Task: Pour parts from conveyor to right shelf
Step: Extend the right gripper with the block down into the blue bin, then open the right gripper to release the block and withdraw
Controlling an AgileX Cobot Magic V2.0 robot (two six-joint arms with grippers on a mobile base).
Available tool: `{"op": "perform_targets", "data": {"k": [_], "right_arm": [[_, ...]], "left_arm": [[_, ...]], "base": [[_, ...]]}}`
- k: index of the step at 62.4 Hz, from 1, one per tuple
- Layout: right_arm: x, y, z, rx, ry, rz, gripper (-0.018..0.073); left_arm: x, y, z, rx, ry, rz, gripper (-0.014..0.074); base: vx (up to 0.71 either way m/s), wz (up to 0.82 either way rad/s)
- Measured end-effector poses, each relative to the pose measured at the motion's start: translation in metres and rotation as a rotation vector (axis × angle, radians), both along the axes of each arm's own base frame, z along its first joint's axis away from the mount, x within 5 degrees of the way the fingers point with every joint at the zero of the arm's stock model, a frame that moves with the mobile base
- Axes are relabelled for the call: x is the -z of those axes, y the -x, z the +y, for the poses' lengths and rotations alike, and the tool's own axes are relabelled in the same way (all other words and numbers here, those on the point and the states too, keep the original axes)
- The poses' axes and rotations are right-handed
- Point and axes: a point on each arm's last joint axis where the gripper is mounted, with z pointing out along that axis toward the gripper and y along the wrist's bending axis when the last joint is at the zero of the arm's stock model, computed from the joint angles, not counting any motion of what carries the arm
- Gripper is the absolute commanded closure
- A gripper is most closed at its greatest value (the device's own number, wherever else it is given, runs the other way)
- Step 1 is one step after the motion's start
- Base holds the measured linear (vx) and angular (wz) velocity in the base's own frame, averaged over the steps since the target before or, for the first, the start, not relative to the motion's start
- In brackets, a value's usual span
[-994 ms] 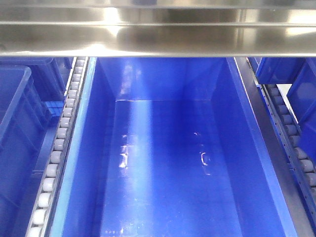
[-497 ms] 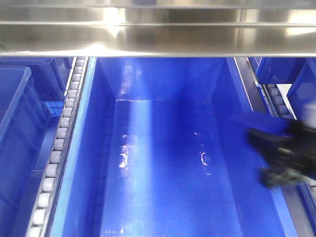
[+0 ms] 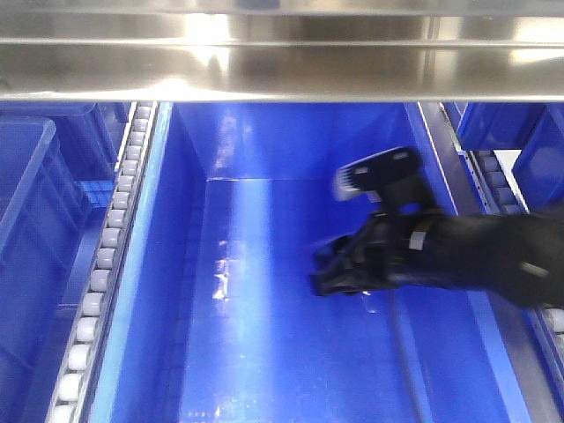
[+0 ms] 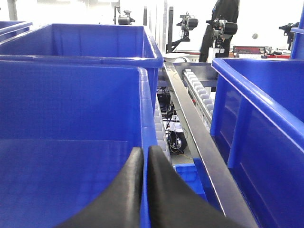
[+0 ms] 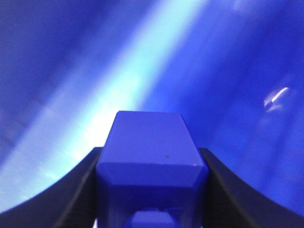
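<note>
Part: blue block (image 5: 151, 147), glossy rigid plastic, judged light, slippery; flat opposite sides best for hold.
Position: pinched in right tool (image 5: 151, 190), above blue bin (image 3: 176, 264) floor.
Left tool (image 4: 145, 156): pressed together, empty.
Surroundings: right shelf roller track (image 3: 106, 256) beside bin.
</note>
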Motion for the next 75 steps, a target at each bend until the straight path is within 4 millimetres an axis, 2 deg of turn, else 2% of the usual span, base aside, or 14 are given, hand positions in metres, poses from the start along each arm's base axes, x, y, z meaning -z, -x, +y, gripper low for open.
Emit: {"op": "perform_targets", "data": {"k": [10, 12, 19, 28, 39, 48, 56, 75], "right_arm": [[0.029, -0.023, 0.016, -0.016, 0.068, 0.135, 0.0527], [0.03, -0.027, 0.019, -0.021, 0.076, 0.15, 0.052], [0.046, -0.041, 0.029, -0.043, 0.125, 0.256, 0.0466], [0.054, -0.059, 0.041, -0.053, 0.154, 0.335, 0.0314], [0.052, -0.069, 0.046, -0.006, 0.146, 0.349, 0.0099], [0.055, -0.071, 0.043, 0.005, 0.186, 0.337, 0.0011], [0.047, -0.07, 0.041, 0.008, 0.193, 0.309, 0.0006], [0.001, -0.057, 0.033, 0.034, 0.119, 0.207, 0.0017]], "left_arm": [[0.0, 0.0, 0.0, 0.0, 0.0, 0.0, 0.0603], [0.0, 0.0, 0.0, 0.0, 0.0, 0.0, 0.0603], [0.0, 0.0, 0.0, 0.0, 0.0, 0.0, 0.0603], [0.0, 0.0, 0.0, 0.0, 0.0, 0.0, 0.0603], [0.0, 0.0, 0.0, 0.0, 0.0, 0.0, 0.0603], [0.0, 0.0, 0.0, 0.0, 0.0, 0.0, 0.0603], [0.0, 0.0, 0.0, 0.0, 0.0, 0.0, 0.0603], [0.0, 0.0, 0.0, 0.0, 0.0, 0.0, 0.0603]], "base": [[0.0, 0.0], [0.0, 0.0], [0.0, 0.0], [0.0, 0.0], [0.0, 0.0], [0.0, 0.0], [0.0, 0.0], [0.0, 0.0]]}}
